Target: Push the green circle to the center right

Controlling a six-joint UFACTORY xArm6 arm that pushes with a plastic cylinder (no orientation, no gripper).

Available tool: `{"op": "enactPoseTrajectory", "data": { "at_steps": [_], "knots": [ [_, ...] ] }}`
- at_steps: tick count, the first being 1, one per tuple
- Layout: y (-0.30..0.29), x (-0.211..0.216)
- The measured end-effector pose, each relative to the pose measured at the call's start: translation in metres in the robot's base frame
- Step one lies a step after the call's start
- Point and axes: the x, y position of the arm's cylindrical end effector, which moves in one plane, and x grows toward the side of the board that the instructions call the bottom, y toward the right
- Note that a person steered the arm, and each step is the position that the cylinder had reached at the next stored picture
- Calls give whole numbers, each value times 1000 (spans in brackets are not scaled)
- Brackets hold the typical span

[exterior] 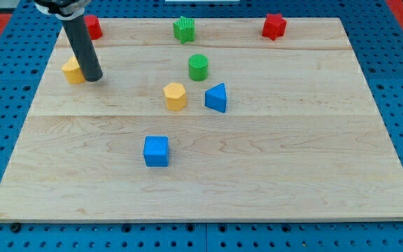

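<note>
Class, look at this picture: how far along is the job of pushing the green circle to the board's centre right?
Done: nothing visible; the green circle sits upper centre, above the blue triangle. In hand: my tip is far to the view's left, beside a yellow block. Left: reaching the circle's left side and pushing it right.

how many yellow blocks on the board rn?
2. One yellow block sits near the middle, left of the blue triangle. The other yellow block is at upper left, partly hidden behind my tip. None else visible.
</note>
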Motion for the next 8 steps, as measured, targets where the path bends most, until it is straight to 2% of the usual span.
{"op": "enactPoseTrajectory", "data": {
  "at_steps": [1, 2, 3, 4, 5, 7, 8],
  "knots": [
    [4, 0],
    [38, -3],
    [94, -43],
    [159, -54],
    [190, -12],
    [241, 4],
    [240, 17]
  ]
}}
